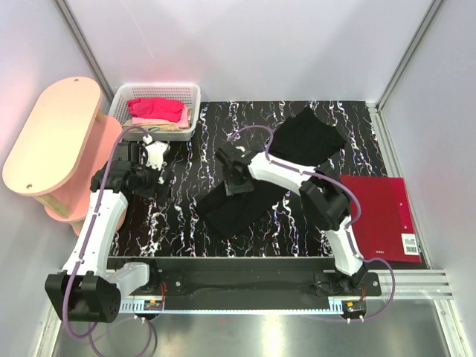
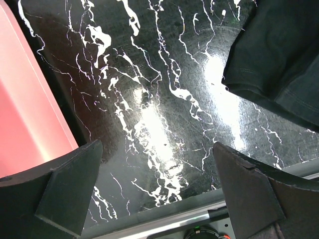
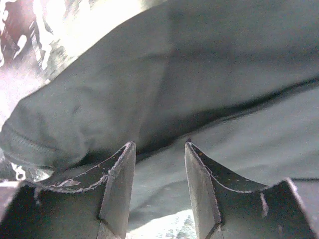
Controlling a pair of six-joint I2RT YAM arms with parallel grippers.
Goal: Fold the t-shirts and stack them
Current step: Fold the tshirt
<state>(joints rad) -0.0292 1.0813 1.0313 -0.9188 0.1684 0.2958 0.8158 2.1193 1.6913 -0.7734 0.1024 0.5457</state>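
Black t-shirt (image 1: 312, 137) lies strip-folded beneath the right end effector (image 3: 159, 145), jaws apart.

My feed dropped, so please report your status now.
Left claw open, above bare table. Right claw open, low over black t-shirt. Nothing in the way.

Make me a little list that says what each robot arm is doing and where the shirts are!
black t-shirt: lying stretched slantwise across the marbled table
pink t-shirt: bunched up in the white basket, far left corner
left fingers: wide open over bare table, holding nothing
right fingers: a little apart, low over the black t-shirt, pinching nothing that shows
folded stack: not made yet
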